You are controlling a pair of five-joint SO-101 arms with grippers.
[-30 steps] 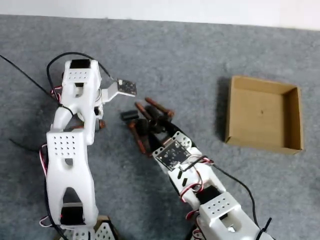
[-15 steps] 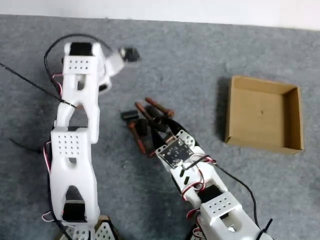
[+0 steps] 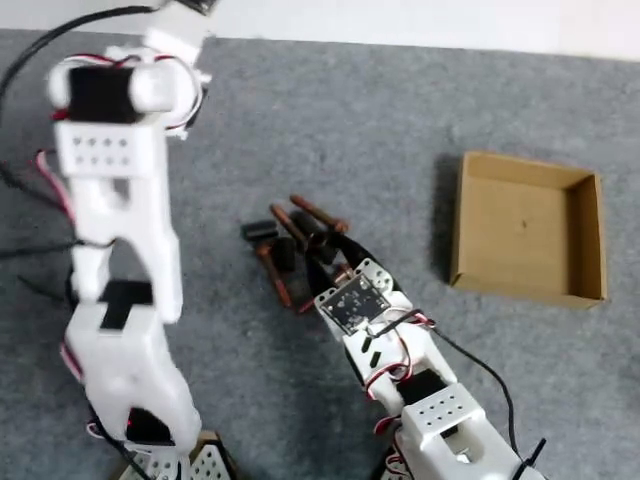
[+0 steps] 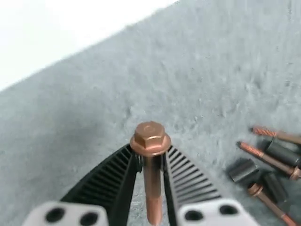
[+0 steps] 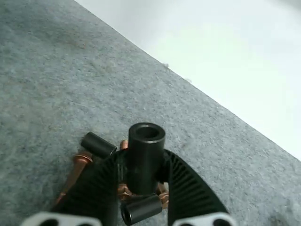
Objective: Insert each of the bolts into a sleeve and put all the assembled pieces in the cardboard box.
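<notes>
Copper-coloured bolt [image 4: 150, 157]; black sleeve [image 5: 146, 153]; mottled grey counter [image 3: 400, 120]; plain tan cardboard box [image 3: 585, 240]; left claw [image 4: 149, 162] and right claw [image 5: 143, 167] black, ribbed.

1. The brown square cardboard box [image 3: 520, 225] sits on the right side of the grey carpeted table [image 3: 400, 120].
2. A pile of long copper metal bolts [image 3: 318, 213] and short black tube sleeves [image 3: 260, 231] lies in the middle, left of the box.
3. The right gripper [image 5: 145, 157] is at the pile's near side, with one black sleeve [image 5: 146, 141] pinched between its fingers.
4. The left gripper [image 4: 150, 155] is high over the far left corner, with one copper bolt [image 4: 149, 139] pinched between its fingers.
</notes>
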